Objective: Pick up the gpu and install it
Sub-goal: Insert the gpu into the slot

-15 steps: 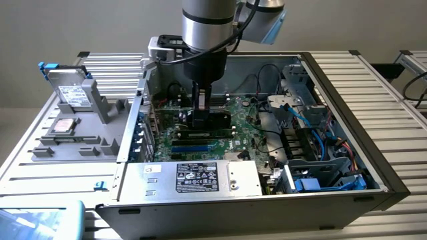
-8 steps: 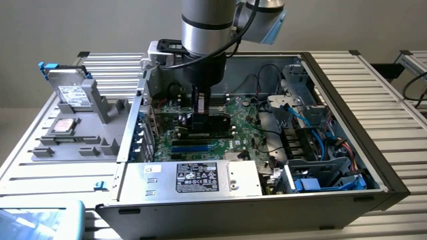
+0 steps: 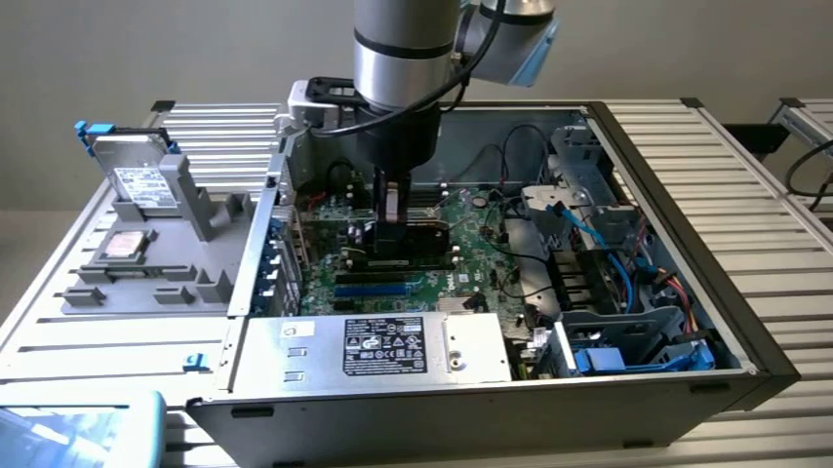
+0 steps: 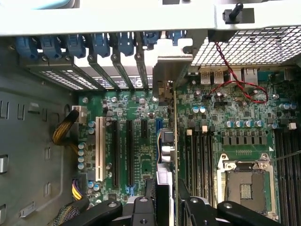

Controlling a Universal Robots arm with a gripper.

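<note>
GPU [image 3: 416,244] is sitting low inside the open case [image 3: 729,322], upright on its edge over the motherboard [image 4: 141,155], black cooler facing out in the exterior view. The case is lying on its side on the slatted worktop [image 3: 742,156].

The end effector [image 4: 165,190] is clamping the card's upper edge from both sides, closed on it. The arm [image 3: 404,58] is reaching straight down from above.

In the wrist view the card is showing edge-on as a thin green line. It is running between the long black slots [image 4: 115,150] and the memory slots [image 4: 197,160]. Its silvery bracket [image 4: 167,77] is standing close to the case's rear wall, beside the row of blue clips [image 4: 101,44].

Step in hand, as I'm reading it: the pick-up is done and the install is underway, with the card being placed at its slot. The slot beneath is hidden by the card itself, so I'm not able to tell whether the connector is already touching it or hanging just above.

Seating, I'm judging, is calling for the card to stay square to the board, the edge connector lined up along its slot, and the bracket meeting its rear opening. It also wants an even, straight push, since a tilt could jam one end.
</note>
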